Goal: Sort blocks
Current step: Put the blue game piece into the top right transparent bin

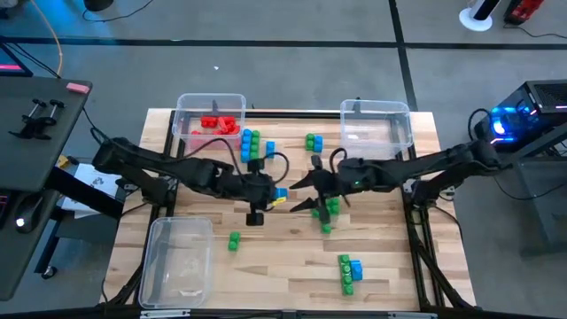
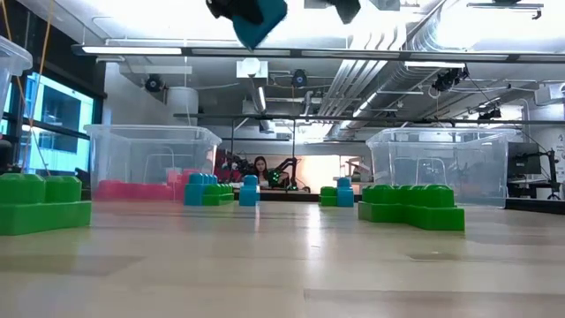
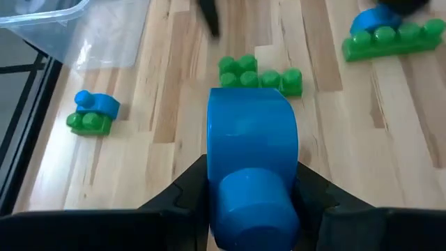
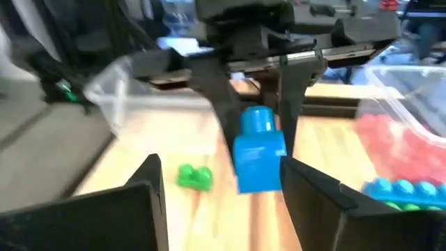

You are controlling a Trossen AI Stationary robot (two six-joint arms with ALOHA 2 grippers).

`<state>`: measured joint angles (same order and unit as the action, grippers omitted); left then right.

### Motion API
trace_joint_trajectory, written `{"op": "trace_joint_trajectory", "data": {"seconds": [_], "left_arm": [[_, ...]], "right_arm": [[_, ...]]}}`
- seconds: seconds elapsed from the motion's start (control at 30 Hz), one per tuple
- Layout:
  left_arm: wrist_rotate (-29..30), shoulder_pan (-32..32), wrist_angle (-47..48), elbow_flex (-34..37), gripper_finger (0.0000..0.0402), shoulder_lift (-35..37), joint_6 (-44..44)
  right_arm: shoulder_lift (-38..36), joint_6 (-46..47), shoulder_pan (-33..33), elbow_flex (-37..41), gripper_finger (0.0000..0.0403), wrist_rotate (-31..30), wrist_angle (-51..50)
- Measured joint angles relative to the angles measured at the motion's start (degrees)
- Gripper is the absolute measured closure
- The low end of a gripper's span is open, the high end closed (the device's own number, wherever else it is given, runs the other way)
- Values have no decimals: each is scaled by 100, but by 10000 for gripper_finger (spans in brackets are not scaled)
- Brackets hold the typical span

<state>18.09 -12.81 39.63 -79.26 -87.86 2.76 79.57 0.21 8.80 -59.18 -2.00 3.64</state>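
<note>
A: Entry, block sorting. Where is the piece in hand recorded?

B: A small blue moulded-plastic block (image 3: 252, 167) with a round stud is seen clamped between the fingers of the left tool (image 1: 266, 197), lifted clear of the light wooden slatted counter (image 1: 292, 257) near its middle. In the low view the same block hangs at the upper edge of the picture, well above the boards.

A: And the right tool?

B: The right tool (image 1: 301, 193) is noted just beside the left one, facing it, its fingers standing apart and empty; the blue block is seen ahead of them in the right wrist view, not between them.

A: What remains on the counter?

B: A single green block (image 1: 234, 240) lies near the left tool. A green cluster (image 1: 330, 211) lies beneath the right arm, a green-and-blue cluster (image 1: 350, 273) at the near edge, and further green and blue pieces beside the clear plastic bin holding red blocks (image 1: 188, 115). Two other clear bins (image 1: 400, 124) (image 1: 158, 266) appear to hold no blocks.

A: Handling notes?

B: The block is judged light, rigid and hollow, with smooth glossy faces that could slip under a shallow pinch. A hold across two opposite flat sides, below the stud, is advised, as appears to be done here. Joined clusters may separate if lifted by one end piece; a hold at the middle is suggested.
</note>
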Motion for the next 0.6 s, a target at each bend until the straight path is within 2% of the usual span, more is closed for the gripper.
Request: {"op": "trace_joint_trajectory", "data": {"seconds": [0.37,0.6], "left_arm": [[20,-1,-578,0,292,-282,-2],[17,0,-688,0,291,-284,-94]], "right_arm": [[262,-421,-2,-2,236,-717,-346],[262,-429,-2,-2,241,-735,-304]]}}
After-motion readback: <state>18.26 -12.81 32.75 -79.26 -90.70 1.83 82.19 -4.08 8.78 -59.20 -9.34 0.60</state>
